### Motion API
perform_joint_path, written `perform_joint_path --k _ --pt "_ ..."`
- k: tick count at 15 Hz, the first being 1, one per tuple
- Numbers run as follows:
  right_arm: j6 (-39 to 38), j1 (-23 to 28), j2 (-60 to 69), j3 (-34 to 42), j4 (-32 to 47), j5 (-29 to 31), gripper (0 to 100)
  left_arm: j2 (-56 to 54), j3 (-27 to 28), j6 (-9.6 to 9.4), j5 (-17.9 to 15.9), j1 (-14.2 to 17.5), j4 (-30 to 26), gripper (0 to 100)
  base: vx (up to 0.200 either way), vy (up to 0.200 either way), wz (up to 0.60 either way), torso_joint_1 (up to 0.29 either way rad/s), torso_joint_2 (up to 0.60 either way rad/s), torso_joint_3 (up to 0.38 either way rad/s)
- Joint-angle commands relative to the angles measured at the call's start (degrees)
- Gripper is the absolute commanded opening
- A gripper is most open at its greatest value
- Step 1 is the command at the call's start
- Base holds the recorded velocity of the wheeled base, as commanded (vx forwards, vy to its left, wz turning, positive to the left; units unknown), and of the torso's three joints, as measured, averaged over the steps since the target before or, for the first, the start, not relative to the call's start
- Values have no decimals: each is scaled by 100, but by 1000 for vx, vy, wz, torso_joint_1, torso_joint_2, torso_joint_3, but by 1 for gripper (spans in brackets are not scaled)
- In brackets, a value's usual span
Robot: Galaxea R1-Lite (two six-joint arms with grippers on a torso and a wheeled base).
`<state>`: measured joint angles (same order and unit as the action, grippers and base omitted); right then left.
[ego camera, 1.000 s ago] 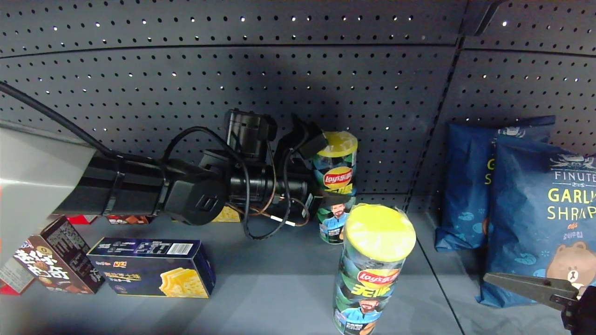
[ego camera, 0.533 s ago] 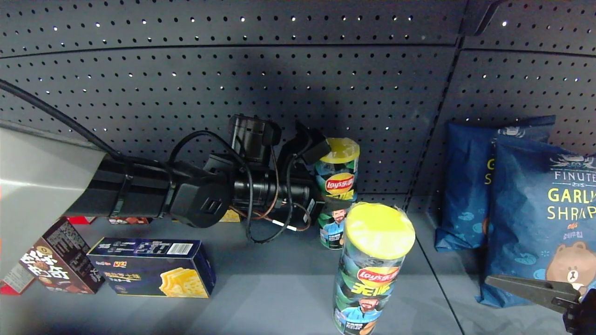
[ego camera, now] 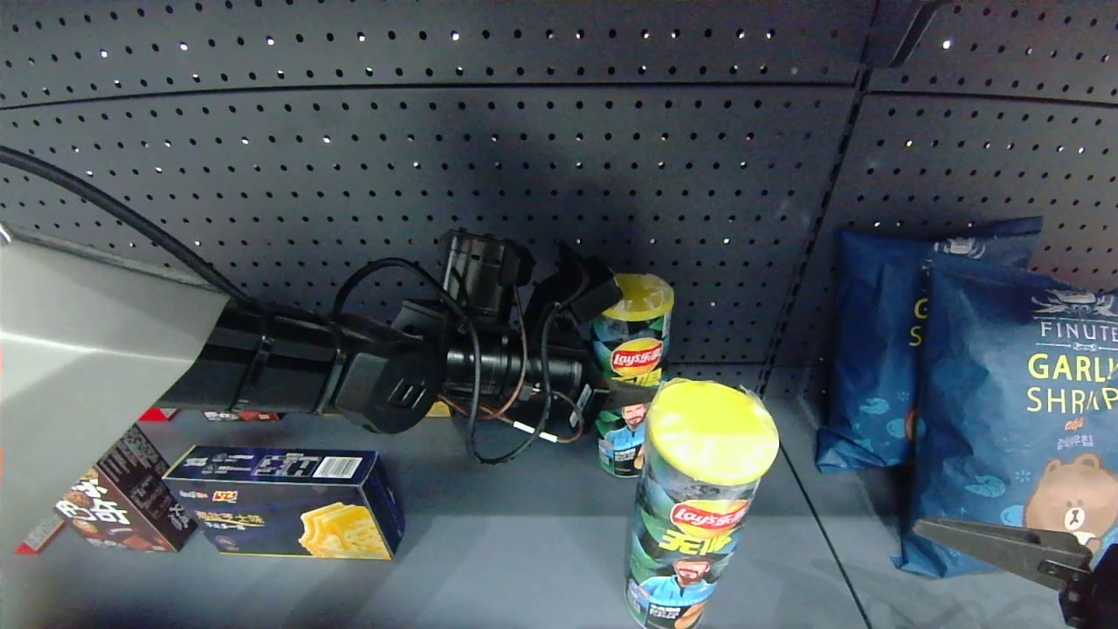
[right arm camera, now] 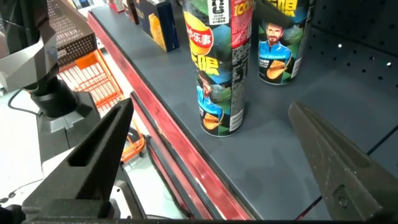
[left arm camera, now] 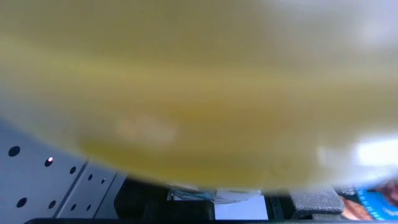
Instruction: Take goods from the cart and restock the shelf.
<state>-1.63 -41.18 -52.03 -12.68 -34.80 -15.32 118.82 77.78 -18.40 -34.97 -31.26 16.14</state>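
Note:
At the back of the grey shelf (ego camera: 507, 542) stands a chip can (ego camera: 636, 367) with a yellow lid, and my left gripper (ego camera: 616, 349) is shut on its side, reaching in from the left. In the left wrist view the can's yellow lid (left arm camera: 199, 93) sits very close to the camera. I cannot tell whether the can's base touches the shelf. A second, identical chip can (ego camera: 699, 507) (right arm camera: 219, 68) stands upright nearer the shelf front. My right gripper (right arm camera: 214, 168) hangs open, with nothing in it, in front of the shelf edge, right of that can; one of its fingers (ego camera: 1004, 540) shows low in the head view.
Blue snack bags (ego camera: 1004, 376) lean against the pegboard at the right. A dark cracker box (ego camera: 288, 502) and a brown box (ego camera: 122, 498) lie at the left front. The shelf's red front edge (right arm camera: 174, 155) runs below the cans, with an orange cart basket (right arm camera: 93, 81) beyond it.
My left arm has lowered the held chip can toward the shelf and shifted it slightly right. The front can and the right gripper have stayed where they were.

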Motion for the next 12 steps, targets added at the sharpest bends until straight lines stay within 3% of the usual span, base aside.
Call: perform_joint_path --k 1,2,3,8,12 --pt "-4 -4 9 20 0 -6 100 9 -26 -33 -1 6 3 0 0 0 0 0 0 0" --pt "-4 -4 9 20 0 -6 100 9 -26 -33 -1 6 3 0 0 0 0 0 0 0" --pt "-4 -4 17 20 0 -6 100 18 -43 -33 8 14 3 100 0 0 0 0 0 0" --pt "-4 -4 17 29 0 3 100 -52 -140 -33 35 14 3 100 0 0 0 0 0 0" --pt "-12 93 -27 37 26 3 100 -527 -694 -103 131 76 21 100 0 0 0 0 0 0"
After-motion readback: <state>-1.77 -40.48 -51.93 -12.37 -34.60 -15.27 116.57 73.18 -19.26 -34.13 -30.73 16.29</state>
